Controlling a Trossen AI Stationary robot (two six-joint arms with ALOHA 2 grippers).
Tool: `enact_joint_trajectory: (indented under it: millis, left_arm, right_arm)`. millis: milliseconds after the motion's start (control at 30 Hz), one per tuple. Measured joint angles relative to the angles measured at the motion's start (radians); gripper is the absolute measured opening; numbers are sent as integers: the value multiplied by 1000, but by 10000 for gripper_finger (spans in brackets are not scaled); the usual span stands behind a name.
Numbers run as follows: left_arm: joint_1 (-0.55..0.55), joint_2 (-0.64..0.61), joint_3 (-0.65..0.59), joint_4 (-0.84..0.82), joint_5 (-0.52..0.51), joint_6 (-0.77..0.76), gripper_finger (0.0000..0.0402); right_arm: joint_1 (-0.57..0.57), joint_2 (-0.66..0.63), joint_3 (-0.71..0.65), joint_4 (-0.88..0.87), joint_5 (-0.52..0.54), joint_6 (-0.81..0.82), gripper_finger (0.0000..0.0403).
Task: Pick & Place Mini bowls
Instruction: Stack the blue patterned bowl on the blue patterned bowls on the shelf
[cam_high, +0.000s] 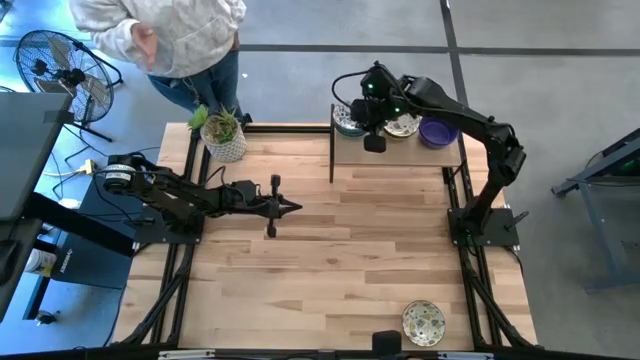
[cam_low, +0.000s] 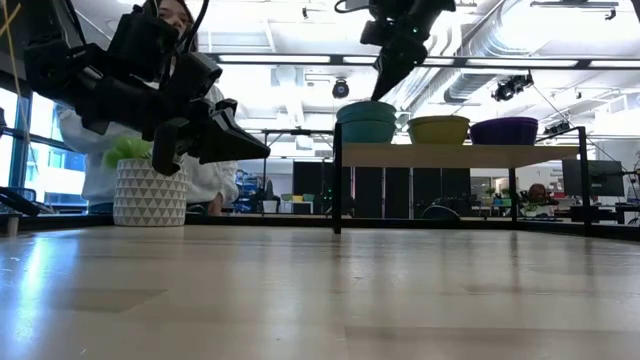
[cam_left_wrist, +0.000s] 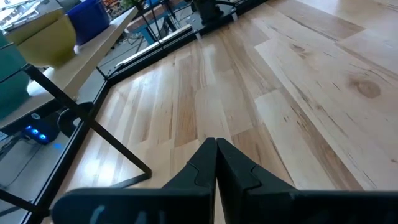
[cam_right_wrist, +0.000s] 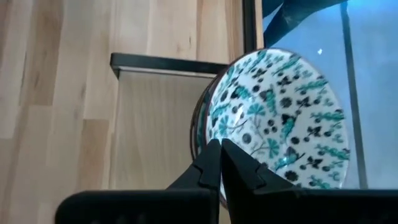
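Note:
Mini bowls stand on a raised wooden shelf (cam_high: 395, 152) at the table's far side: a stack of teal-floral ones (cam_high: 348, 120), a white patterned one (cam_high: 402, 125) and a purple one (cam_high: 438, 131). Another floral bowl (cam_high: 423, 322) rests on the table near the near edge. My right gripper (cam_right_wrist: 221, 148) is shut and points down over the teal-floral bowl (cam_right_wrist: 280, 118), near its rim; in the low view the right gripper (cam_low: 388, 80) hangs just above that bowl (cam_low: 365, 122). My left gripper (cam_high: 290, 208) is shut and empty, above the table's left middle. My right gripper's shut fingertips (cam_right_wrist: 211, 155) stand over the inside of the teal-floral bowl close to its rim (cam_right_wrist: 202, 124), coming from above. I cannot tell whether they touch it. The bowl sits upright on the shelf.
A white textured pot with a green plant (cam_high: 224, 138) stands at the far left corner. A person (cam_high: 170, 35) stands beyond the far edge, next to a fan (cam_high: 60, 70). The shelf's black legs (cam_high: 332, 150) stand on the table. Bare wood lies across the middle (cam_high: 340, 270).

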Motion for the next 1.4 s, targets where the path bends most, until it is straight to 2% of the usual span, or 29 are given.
enact_joint_trajectory:
  millis: [433,700,1067,1400]
  left_arm:
    - [0,0,0,0,0,0,0]
    - [0,0,0,3,0,0,0]
    - [0,0,0,2,4,-2,0]
    - [0,0,0,2,4,-4,0]
  right_arm:
    - [0,0,0,-57,-7,16,1]
    - [-7,-21,0,69,-72,40,0]
    - [-68,63,0,62,7,44,0]
    - [-119,66,0,-15,-6,23,0]
